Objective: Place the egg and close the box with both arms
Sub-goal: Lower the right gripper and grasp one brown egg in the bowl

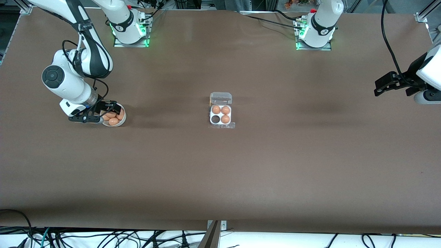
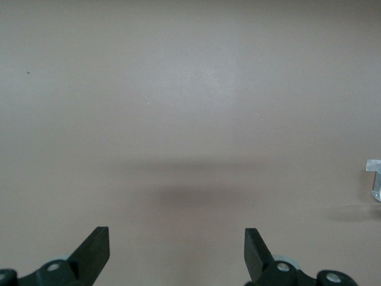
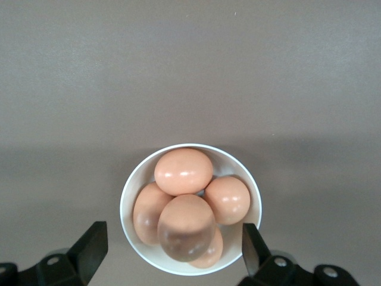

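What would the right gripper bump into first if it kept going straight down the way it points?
Most likely the eggs heaped in the white bowl. The open right gripper hangs right over them, though its height above them is hard to judge.

Right arm: reaches down from its base toward its own end of the table, elbow bent, wrist pointing downward. Right gripper hangs low, fingers spread wide apart, nothing between them.

Left arm: waits raised at its own end of the table, mostly out of frame. Left gripper hovers over bare tabletop, fingers spread wide, holding nothing.
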